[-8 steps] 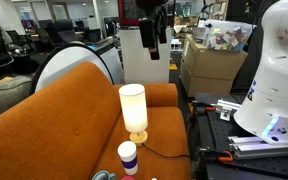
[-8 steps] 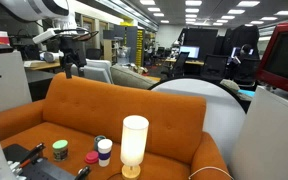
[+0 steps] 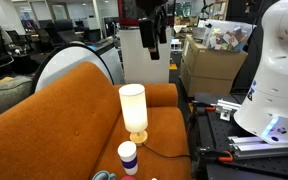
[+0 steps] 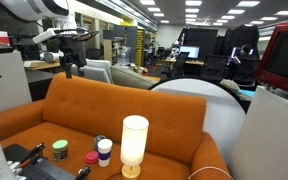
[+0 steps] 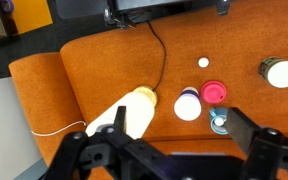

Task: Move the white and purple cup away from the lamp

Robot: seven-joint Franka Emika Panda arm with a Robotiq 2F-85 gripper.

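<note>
No text, label or number is legible anywhere; the cardboard box (image 3: 212, 68) at two o'clock in an exterior view shows none (too blurred)

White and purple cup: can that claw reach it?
Probably yes: the gripper hangs open high above, nothing covers the white and purple cup, though the lamp stands close beside it.
</note>
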